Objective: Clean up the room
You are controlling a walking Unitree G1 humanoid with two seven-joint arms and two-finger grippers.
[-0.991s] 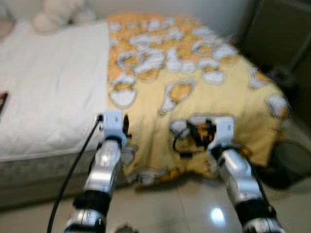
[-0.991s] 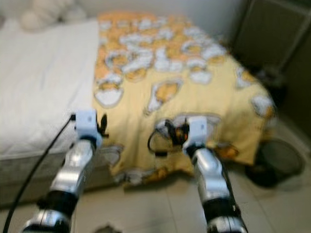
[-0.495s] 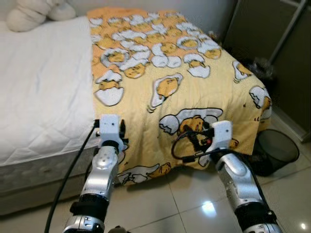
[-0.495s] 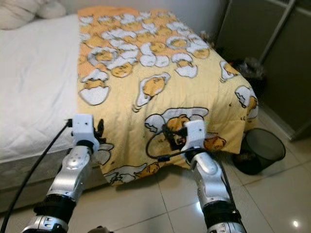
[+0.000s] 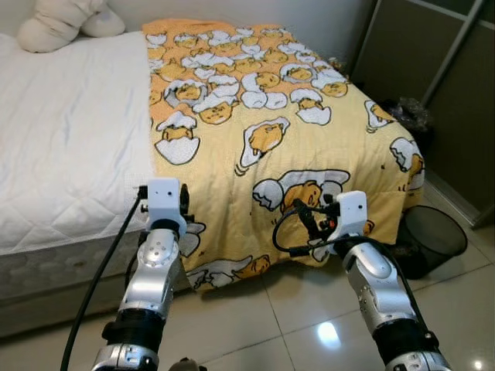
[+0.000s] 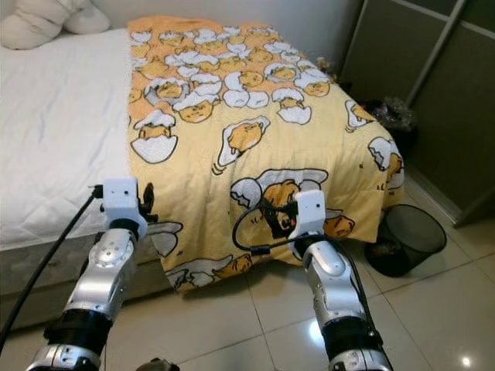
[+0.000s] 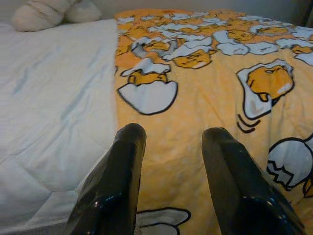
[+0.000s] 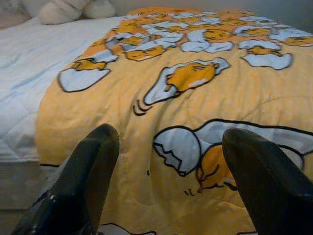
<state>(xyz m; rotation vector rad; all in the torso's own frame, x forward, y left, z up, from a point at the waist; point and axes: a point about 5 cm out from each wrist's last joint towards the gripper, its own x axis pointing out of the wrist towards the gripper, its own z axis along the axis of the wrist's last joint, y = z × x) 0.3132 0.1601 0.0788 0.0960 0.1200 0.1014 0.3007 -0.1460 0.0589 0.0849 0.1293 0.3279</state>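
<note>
A yellow blanket (image 5: 255, 100) printed with cartoon eggs covers the right half of a bed and hangs over its front edge. The white mattress (image 5: 69, 131) lies bare on the left half. My left gripper (image 7: 171, 147) is open and empty, held just short of the bed's edge where blanket meets mattress. My right gripper (image 8: 168, 152) is open wide and empty, facing the hanging front of the blanket. Both arms reach forward from the bottom of the eye views, left gripper (image 5: 183, 205) and right gripper (image 5: 313, 220).
A cream plush toy (image 5: 58, 23) rests at the head of the bed. A black wire bin (image 5: 433, 236) stands on the tiled floor (image 5: 255, 325) by the bed's right corner, beside dark sliding doors (image 5: 456, 85). Dark clutter lies against those doors.
The blur of a second ago has cleared and the whole view has shifted slightly, so the camera moved. Both arms keep about the same pose before the bed's edge.
</note>
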